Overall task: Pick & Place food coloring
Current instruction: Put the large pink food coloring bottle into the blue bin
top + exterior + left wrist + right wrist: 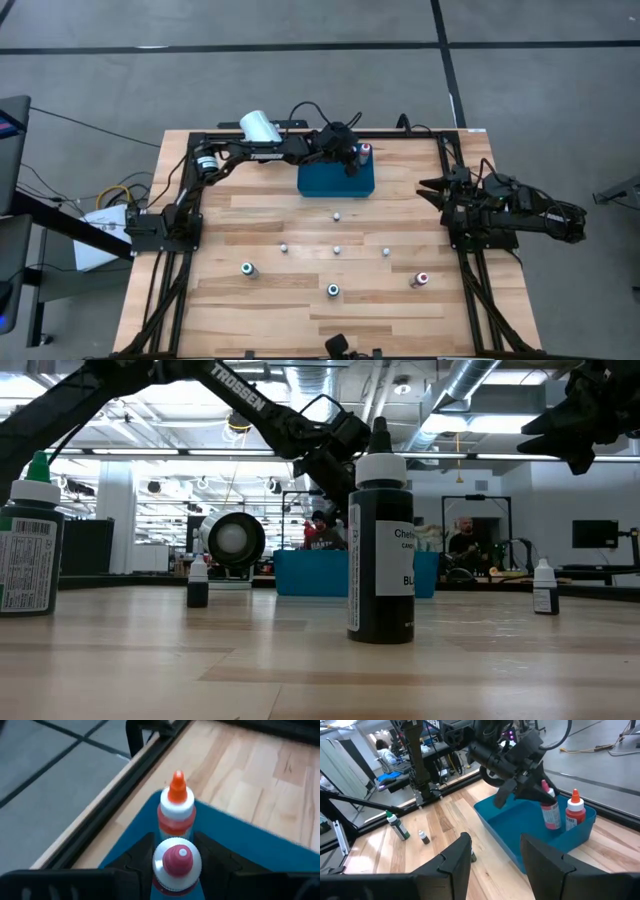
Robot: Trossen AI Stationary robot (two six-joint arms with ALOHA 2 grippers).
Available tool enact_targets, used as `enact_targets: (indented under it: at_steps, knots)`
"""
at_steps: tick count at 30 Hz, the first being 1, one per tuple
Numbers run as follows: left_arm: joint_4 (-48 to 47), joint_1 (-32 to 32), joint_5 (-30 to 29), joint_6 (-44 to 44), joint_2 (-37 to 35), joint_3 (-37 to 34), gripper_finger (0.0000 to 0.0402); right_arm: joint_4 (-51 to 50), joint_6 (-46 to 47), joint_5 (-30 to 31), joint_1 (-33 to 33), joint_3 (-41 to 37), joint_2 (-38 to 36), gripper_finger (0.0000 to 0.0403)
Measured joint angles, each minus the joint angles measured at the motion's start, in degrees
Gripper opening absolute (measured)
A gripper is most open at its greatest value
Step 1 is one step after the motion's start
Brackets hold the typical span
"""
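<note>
The left gripper (540,795) is out over the far end of the wooden surface (300,250), its dark fingers (137,857) closed narrowly on the sides of a small clear-bodied bottle with a pink-red cap (176,865), holding it upright inside the shallow blue plastic tray (336,182). Directly beyond it, almost touching, stands a second little bottle with an orange pointed cap (176,807), already in the tray near its far corner. So the held bottle hangs straight down from the gripper, long axis vertical, and the tray floor lies right underneath; I'd say all that remains is a short lowering and a release, with care not to knock the orange-capped neighbour. The right gripper (495,855) waits at the right edge of the surface, jaws standing moderately apart and holding nothing, well away from the tray. The left arm is plainly the nearer one for this job. Other food colouring bottles stand loose on the near half of the surface: a green-topped one (247,268), a black-topped one (333,290) and a red-topped one (421,279), with some tiny pale-capped bottles (337,214) between them and the tray. The overhead view gives that spread but hides the grip; the left wrist view shows the grip and the closeness of the two caps; the right wrist view alone shows both bottles side on within the tray walls
</note>
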Motion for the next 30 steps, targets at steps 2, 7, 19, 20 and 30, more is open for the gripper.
enact_targets:
  at_steps: [2,7,19,20,30]
  knots:
    - [-0.2,0.2,-0.1,0.0,0.1,0.0,0.0108,0.0,0.0,0.0,0.0,0.0,0.0,0.016]
    - [0.9,0.5,-0.2,0.0,0.2,0.0,0.0114,0.0,0.0,0.0,0.0,0.0,0.0,0.0157]
    - [1.9,0.8,-0.5,3.4,0.2,0.0,0.013,0.0,0.0,0.2,0.0,0.0,0.0,0.0159]
    - [1.9,0.8,-0.5,3.5,0.2,0.0,0.0131,0.0,0.0,0.3,0.0,0.0,0.0,0.0158]
    - [2.0,0.8,-0.5,4.5,0.2,0.0,0.0131,0.0,0.0,2.0,0.0,0.0,0.0,0.016]
